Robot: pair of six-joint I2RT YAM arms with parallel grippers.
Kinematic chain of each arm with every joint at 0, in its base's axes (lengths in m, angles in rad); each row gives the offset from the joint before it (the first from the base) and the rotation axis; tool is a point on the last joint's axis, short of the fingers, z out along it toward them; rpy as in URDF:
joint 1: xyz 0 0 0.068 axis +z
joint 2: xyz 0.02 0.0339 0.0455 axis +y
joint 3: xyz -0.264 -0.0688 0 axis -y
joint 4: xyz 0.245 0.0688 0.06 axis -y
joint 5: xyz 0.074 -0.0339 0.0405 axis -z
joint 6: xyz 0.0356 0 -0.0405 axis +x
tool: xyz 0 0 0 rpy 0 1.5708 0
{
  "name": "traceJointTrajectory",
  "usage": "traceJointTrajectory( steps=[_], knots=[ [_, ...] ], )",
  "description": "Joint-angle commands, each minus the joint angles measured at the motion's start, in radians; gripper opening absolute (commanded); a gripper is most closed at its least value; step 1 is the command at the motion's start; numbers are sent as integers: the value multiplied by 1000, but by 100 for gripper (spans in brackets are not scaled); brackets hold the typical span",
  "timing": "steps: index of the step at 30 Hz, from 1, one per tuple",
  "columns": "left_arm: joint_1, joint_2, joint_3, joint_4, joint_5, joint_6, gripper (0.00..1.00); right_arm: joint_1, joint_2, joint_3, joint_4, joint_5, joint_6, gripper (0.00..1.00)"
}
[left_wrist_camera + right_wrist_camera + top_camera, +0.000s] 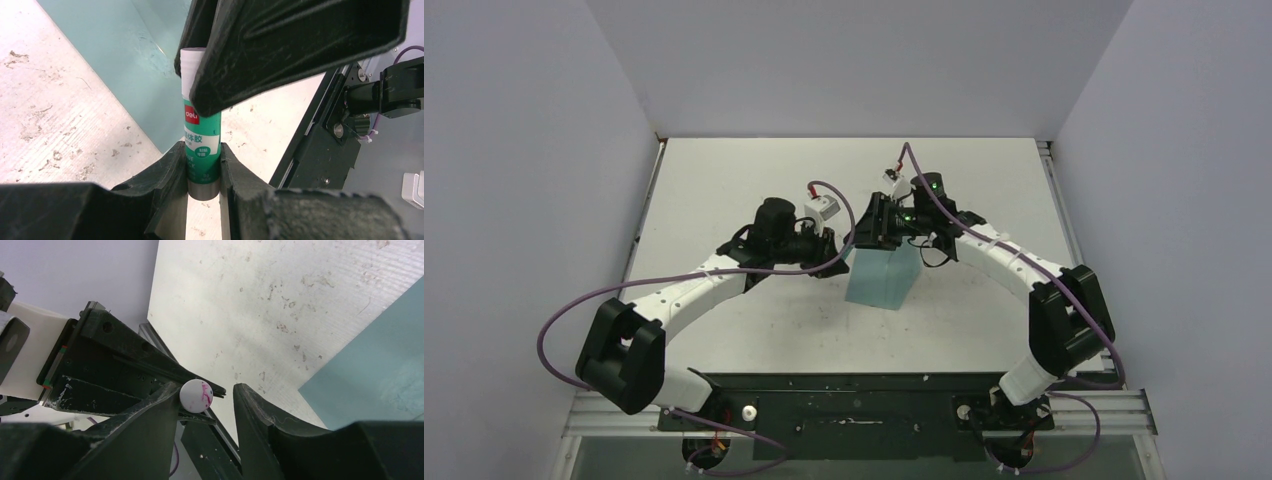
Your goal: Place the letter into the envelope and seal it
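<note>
Near the middle, the flat teal paper envelope lies on the scuffed white table, its far end under both grippers. There our left gripper is clamped tight on an upright green-and-white glue stick. Our right gripper brackets the stick's round white cap with fingers parted, one touching it and the other apart.

Your teal envelope, flat on the tabletop
You see a plain blue-green rectangle, slightly skewed, its far edge under the right tool and just beside the left tool.
</note>
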Motion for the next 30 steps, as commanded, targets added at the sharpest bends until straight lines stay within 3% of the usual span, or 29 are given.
traceJointTrajectory(
  steps=[1, 9, 16, 30],
  knots=[
    [7, -10, 25, -14, 44, 27, 0, -32, -60, 18, 46, 32, -3, 47],
    [7, -12, 23, -10, 52, 27, 0, -34, -59, -8, 97, -3, 27, 44],
    [7, -7, 33, -6, 57, 27, 0, -16, -27, -1, 98, -49, 27, 49],
    [9, -6, 34, -13, 39, 23, 0, -11, 0, 14, 98, -106, 35, 21]
  ],
)
